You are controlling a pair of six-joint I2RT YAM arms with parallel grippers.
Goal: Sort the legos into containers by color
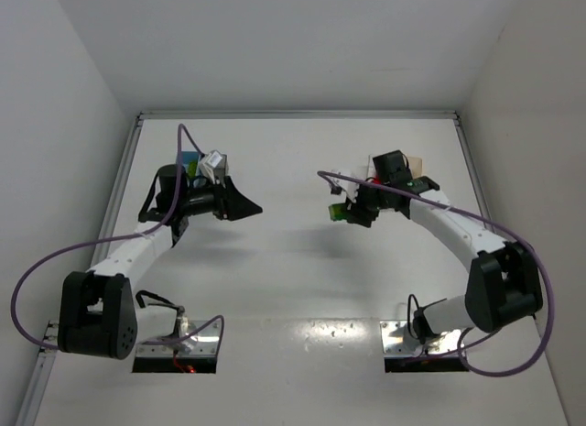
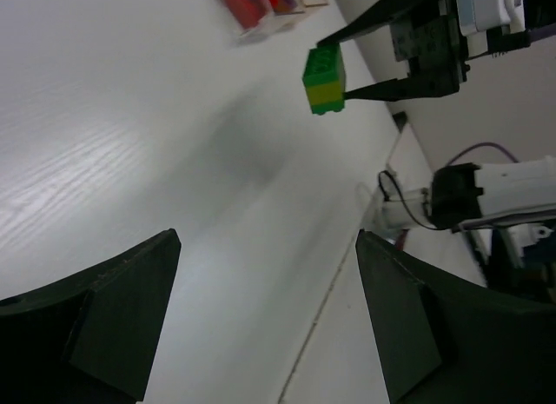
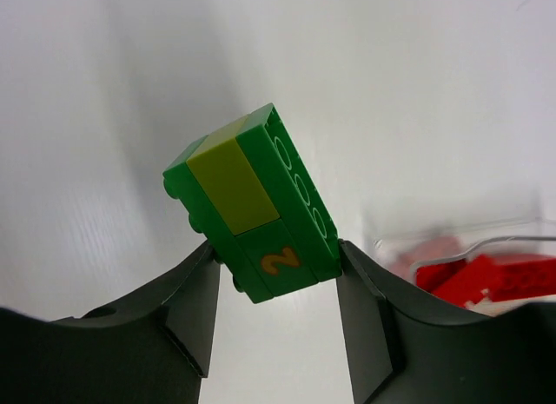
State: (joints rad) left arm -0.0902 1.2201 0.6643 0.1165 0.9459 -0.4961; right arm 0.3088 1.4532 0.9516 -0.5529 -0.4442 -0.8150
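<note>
A lego clump (image 3: 252, 204) of green bricks with a yellow-green one, a "2" printed on one face, hangs tilted above the table with my right gripper (image 3: 276, 274) shut on its lower end. The top view shows that clump (image 1: 336, 211) right of centre, held off the surface. In the left wrist view the same clump (image 2: 324, 80) hangs between the right arm's fingers. My left gripper (image 2: 265, 308) is open and holds nothing; it (image 1: 245, 207) points toward the middle of the table. A clear container (image 3: 521, 239) with red legos (image 3: 486, 278) sits just right of the right gripper.
A light blue bin (image 1: 189, 160) and a clear bin (image 1: 215, 162) stand behind the left arm. A tan bin (image 1: 417, 161) stands behind the right wrist, partly hidden. The clear bin with red bricks (image 2: 248, 9) shows at the top of the left wrist view. Walls enclose the table on three sides.
</note>
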